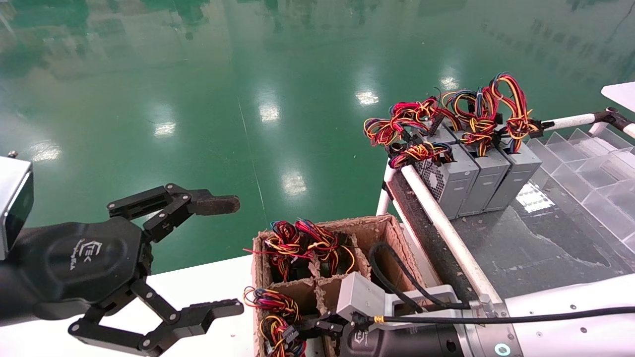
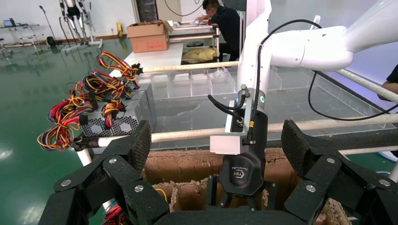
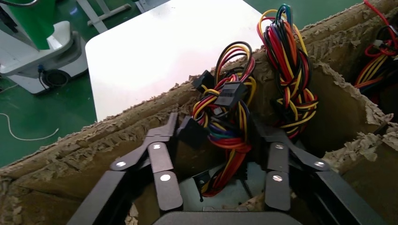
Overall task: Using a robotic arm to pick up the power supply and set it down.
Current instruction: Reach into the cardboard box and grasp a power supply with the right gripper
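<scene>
My right gripper [image 3: 218,136] reaches down into a compartment of the brown cardboard box [image 1: 382,233]. Its fingers [image 3: 162,173] are closing on either side of a grey power supply [image 3: 230,185], whose red-yellow-orange-black wire bundle [image 3: 225,117] rises between them. The unit still sits deep in its compartment. In the head view this gripper [image 1: 317,327] is at the box's near side, under the silver-white forearm [image 1: 570,317]. My left gripper [image 1: 225,255], with its brown worn pad, hangs open left of the box and holds nothing.
More wire bundles [image 1: 307,248] fill some of the other box compartments. Three power supplies [image 1: 471,173] stand in a row on the dark table [image 1: 521,238] behind a white pipe rail [image 1: 436,218]. Clear plastic dividers [image 1: 585,163] lie to the right. The box rests on a white tabletop [image 1: 198,287].
</scene>
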